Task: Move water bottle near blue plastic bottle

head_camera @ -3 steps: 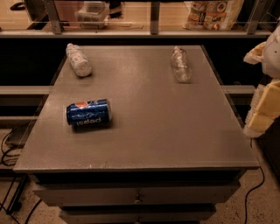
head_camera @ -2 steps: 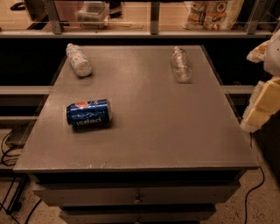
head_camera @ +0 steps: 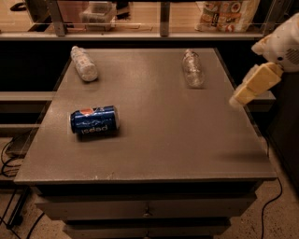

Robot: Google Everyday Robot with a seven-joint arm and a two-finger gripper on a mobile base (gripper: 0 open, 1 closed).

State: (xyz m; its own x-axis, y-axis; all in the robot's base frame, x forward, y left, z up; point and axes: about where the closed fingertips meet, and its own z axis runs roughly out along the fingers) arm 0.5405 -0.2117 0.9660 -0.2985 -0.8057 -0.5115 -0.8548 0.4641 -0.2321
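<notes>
The clear water bottle (head_camera: 193, 68) lies on its side at the back right of the grey table (head_camera: 154, 140). The pale whitish-blue plastic bottle (head_camera: 84, 63) lies on its side at the back left, far from the water bottle. My gripper (head_camera: 240, 95) hangs at the right edge of the view, over the table's right edge, in front of and to the right of the water bottle. It holds nothing that I can see.
A blue Pepsi can (head_camera: 95, 121) lies on its side at the left middle of the table. A shelf rail with bags and containers (head_camera: 224, 14) runs behind the table. Drawers sit below the front edge. Cables lie on the floor at both sides.
My gripper has moved farther back and a little left, toward the table's right edge. The bottles and the can have not moved.
</notes>
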